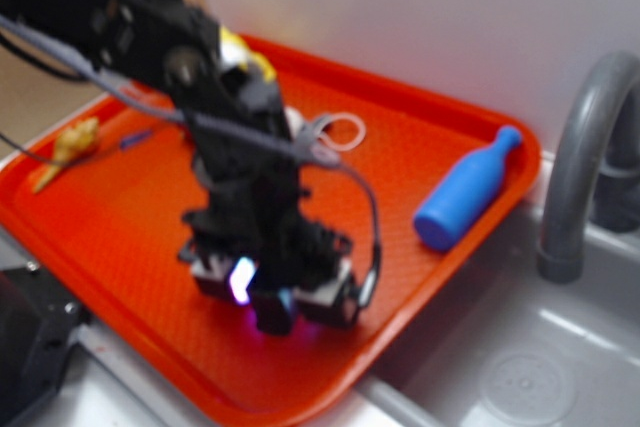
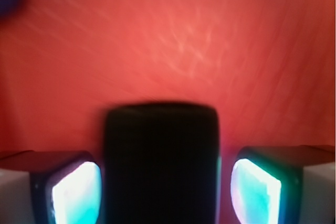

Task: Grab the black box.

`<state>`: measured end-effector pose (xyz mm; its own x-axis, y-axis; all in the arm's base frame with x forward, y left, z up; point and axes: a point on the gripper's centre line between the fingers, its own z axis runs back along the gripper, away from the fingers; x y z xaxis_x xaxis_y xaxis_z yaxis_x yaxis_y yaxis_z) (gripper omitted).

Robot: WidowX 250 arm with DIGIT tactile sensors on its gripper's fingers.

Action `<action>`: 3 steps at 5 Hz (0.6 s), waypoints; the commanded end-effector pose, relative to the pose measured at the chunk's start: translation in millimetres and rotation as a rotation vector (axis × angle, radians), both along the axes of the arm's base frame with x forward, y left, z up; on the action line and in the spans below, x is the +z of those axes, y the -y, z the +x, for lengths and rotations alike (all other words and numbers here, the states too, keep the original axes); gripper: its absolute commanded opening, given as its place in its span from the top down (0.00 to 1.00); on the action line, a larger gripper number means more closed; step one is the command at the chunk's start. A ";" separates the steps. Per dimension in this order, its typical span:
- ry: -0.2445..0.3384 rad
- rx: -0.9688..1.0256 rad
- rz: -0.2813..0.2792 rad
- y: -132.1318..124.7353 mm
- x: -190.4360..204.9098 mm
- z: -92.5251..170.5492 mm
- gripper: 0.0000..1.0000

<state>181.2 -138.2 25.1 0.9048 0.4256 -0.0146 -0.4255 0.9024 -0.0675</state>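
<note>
Exterior view, blurred: the gripper [image 1: 275, 292] is seen lowered onto the red tray [image 1: 150, 237], in the lower centre of the frame, close to the tray's near rim. Its body hides most of what lies beneath it.

Wrist view: the black box [image 2: 160, 163] is seen at bottom centre, standing between the two lit finger pads [image 2: 76, 192]. Narrow strips of tray show on either side of the box, so the jaws are judged parted a little wider than the box and not yet pressing on it; contact cannot be ruled out, given the blur.

Orientation: the box's long axis appears to run up the wrist frame, away from the camera, its far short end rounded. The pads are thus set across its narrow width, which is judged the sensible way to pinch it.

Elsewhere on the tray: a blue bottle [image 1: 465, 190] at right, a looped white cord [image 1: 340, 130] at upper centre, a yellow scrap [image 1: 68, 147] at left, all well apart from the gripper.
</note>
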 end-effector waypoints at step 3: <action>0.188 -0.330 0.070 -97.4 150.9 3.3 1.00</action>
<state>177.5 -45.9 160.2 0.9857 0.0910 0.1419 -0.0856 0.9954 -0.0437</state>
